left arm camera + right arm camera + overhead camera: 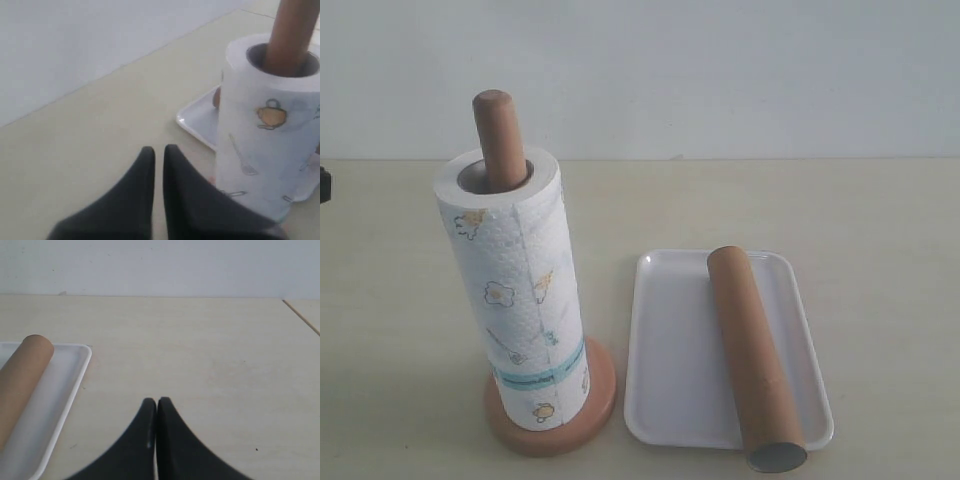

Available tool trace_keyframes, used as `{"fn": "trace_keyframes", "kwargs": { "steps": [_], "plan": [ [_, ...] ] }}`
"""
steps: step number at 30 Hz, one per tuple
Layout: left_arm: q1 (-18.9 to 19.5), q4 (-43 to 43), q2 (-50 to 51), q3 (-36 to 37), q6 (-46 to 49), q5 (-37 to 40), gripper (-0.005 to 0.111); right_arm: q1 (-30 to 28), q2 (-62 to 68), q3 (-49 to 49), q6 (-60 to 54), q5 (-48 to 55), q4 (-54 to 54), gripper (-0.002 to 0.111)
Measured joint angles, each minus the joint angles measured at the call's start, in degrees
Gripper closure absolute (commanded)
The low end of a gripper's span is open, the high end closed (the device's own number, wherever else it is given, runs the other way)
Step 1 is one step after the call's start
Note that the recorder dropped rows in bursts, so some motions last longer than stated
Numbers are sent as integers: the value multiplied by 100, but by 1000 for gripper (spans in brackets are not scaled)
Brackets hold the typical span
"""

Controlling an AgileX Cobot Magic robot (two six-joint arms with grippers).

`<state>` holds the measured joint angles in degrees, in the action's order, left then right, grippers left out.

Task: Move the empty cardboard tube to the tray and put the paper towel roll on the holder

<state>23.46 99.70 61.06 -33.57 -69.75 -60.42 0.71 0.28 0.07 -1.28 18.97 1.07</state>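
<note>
The white paper towel roll (515,300) with yellow cartoon prints and a teal band stands upright on the wooden holder (601,385). The holder's post (498,135) pokes out of the roll's top. To its right, the brown empty cardboard tube (750,350) lies lengthwise in the white tray (670,350), its near end overhanging the rim. My left gripper (159,150) is shut and empty, raised over the table beside the roll (260,140). My right gripper (156,401) is shut and empty, to one side of the tray (60,390) and tube (22,370). Only the tip of my left gripper shows in the exterior view.
The pale table (880,220) runs back to a white wall (720,70). The dark tip of my left gripper shows at the far left edge of the exterior view. A seam in the table (302,315) shows in the right wrist view.
</note>
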Motion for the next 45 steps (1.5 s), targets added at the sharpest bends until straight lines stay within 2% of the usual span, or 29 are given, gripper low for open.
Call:
{"fn": "trace_keyframes", "kwargs": {
  "steps": [7,10,15,24,26,30,32,33,36,38,41,43,45],
  "plan": [
    [0,0,-1584,69,-255,2096,101,0,0,0,0,0,0,109],
    [0,-5,-2404,209,-1079,2983,101,0,0,0,0,0,0,109],
    [0,-15,-3386,412,-2590,3986,101,0,0,0,0,0,0,109],
    [0,-78,-3814,498,-4448,4448,101,0,0,0,0,0,0,109],
    [0,-298,-3814,502,-4763,4470,101,0,0,0,0,0,0,109],
    [0,-1320,-3814,582,-4836,4645,101,0,0,0,0,0,0,109],
    [0,-2215,-3814,681,-4225,4915,101,0,0,0,0,0,0,109],
    [0,-2819,-3814,752,-3579,5102,101,0,0,0,0,0,0,109],
    [0,-4773,-3814,1006,-845,5710,101,0,0,0,0,0,0,109],
    [0,-6057,-3814,1187,1625,6119,101,0,0,0,0,0,0,109],
    [0,-7600,-3814,1476,4284,6357,101,0,0,0,0,0,0,109],
    [0,-8290,-3814,1614,5298,6399,101,0,0,0,0,0,0,109],
    [0,-8681,-3814,1724,5816,6412,101,0,0,0,0,0,0,109]
  ]
}}
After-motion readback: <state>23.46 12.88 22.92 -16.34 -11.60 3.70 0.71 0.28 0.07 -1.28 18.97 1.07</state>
